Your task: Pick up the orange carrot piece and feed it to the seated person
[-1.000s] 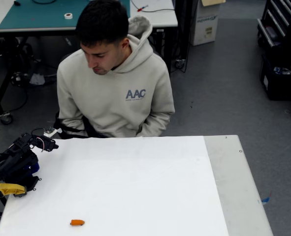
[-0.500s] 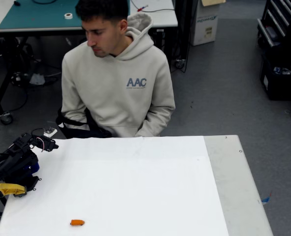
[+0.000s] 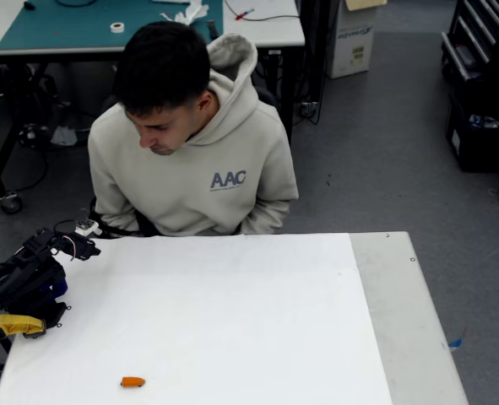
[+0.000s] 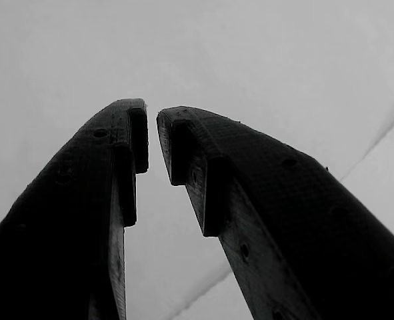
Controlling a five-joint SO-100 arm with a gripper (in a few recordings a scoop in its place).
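The orange carrot piece lies on the white table near its front left edge. The seated person, in a beige hoodie with blue letters, sits behind the table's far edge, leaning forward with the head bowed. My black arm is folded at the table's left edge, and its gripper is well behind the carrot and apart from it. In the wrist view the two black fingers stand almost together over the white surface, and the gripper holds nothing.
A yellow clamp handle sits at the arm's base on the left edge. A bare grey strip runs along the table's right side. Behind the person stand a workbench with a green mat and a cardboard box.
The person sat up half a second ago and has now leaned forward with the head lowered again. The arm and the carrot piece have not moved.
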